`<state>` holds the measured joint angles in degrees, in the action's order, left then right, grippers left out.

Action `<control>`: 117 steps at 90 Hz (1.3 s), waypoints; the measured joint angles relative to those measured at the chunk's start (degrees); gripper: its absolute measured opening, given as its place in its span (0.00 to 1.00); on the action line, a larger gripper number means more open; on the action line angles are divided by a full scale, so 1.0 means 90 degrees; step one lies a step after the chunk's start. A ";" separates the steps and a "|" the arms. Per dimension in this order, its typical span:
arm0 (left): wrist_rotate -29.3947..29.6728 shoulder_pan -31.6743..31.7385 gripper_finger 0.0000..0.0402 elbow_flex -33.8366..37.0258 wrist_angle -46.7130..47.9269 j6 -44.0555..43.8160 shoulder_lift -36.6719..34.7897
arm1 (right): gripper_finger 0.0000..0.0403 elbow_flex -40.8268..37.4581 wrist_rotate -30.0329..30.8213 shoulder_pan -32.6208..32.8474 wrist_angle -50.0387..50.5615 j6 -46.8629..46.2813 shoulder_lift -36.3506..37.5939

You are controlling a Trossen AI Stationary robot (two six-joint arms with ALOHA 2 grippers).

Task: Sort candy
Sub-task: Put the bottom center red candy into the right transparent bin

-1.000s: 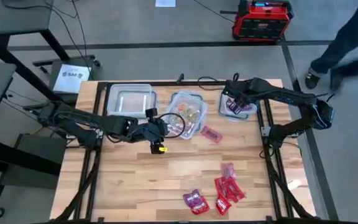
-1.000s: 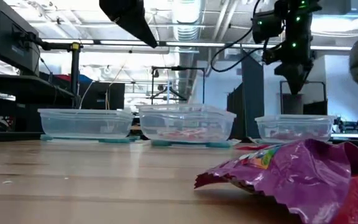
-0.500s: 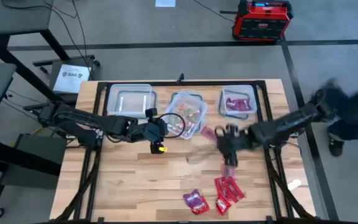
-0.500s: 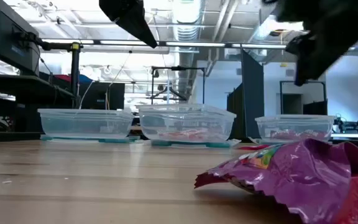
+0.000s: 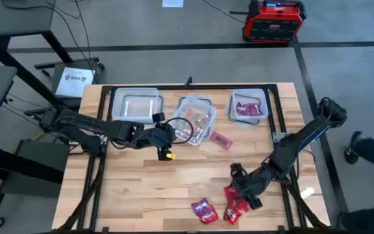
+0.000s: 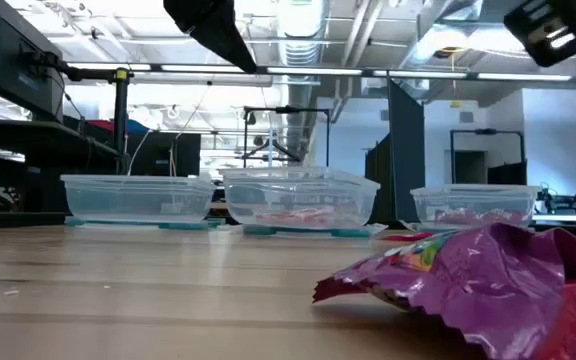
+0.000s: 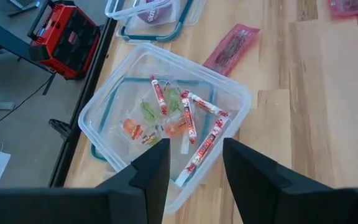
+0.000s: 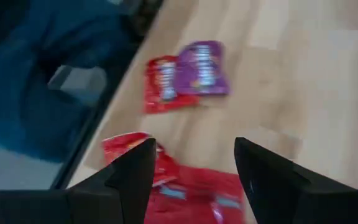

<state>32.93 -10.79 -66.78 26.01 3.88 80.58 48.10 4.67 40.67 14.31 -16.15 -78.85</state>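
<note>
1. Wooden counter (image 5: 135,188) carrying three clear containers along its far edge: left container (image 5: 136,104), middle container (image 5: 196,117), right container (image 5: 248,107).
2. Red packets (image 5: 239,197) clustered near the counter's front right; purple packet (image 5: 204,209) just beside them, toward the left.
3. One pink packet (image 5: 221,140) lying flat between the middle container and the red cluster, touching neither.
4. Small wrapped sweets (image 7: 176,118) inside the middle container, red-and-white sticks mixed with green and orange pieces.
5. Purple-pink candy (image 5: 247,109) resting in the right container.
6. Left end effector (image 5: 163,138) hovering just beside the middle container's near left corner, fingers (image 7: 151,174) spread, nothing between them.
7. Right end effector (image 5: 241,182) low over the red packets, fingers (image 8: 135,177) spread apart, nothing pinched.
8. Person's dark sleeve or leg (image 5: 372,151) at the right edge, off the counter.
</note>
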 joint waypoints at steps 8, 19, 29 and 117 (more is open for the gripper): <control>0.0000 0.0000 0.33 0.0002 0.0004 0.0000 0.0000 | 0.51 0.0031 -0.0493 0.0046 -0.0351 0.0376 -0.0560; 0.0000 -0.0001 0.33 0.0002 0.0004 0.0002 0.0000 | 0.51 0.0379 -0.0802 0.0009 -0.0370 0.0946 -0.1400; 0.0000 0.0000 0.33 0.0002 0.0009 0.0002 0.0000 | 0.51 0.0777 -0.1069 -0.0005 0.0023 0.1193 -0.2084; -0.0001 0.0000 0.33 0.0002 0.0011 0.0000 0.0000 | 0.02 0.1042 -0.0006 -0.1690 0.3567 0.1496 0.0227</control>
<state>32.92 -10.79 -66.76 26.11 3.88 80.58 57.47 4.62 25.45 46.41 -2.68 -76.80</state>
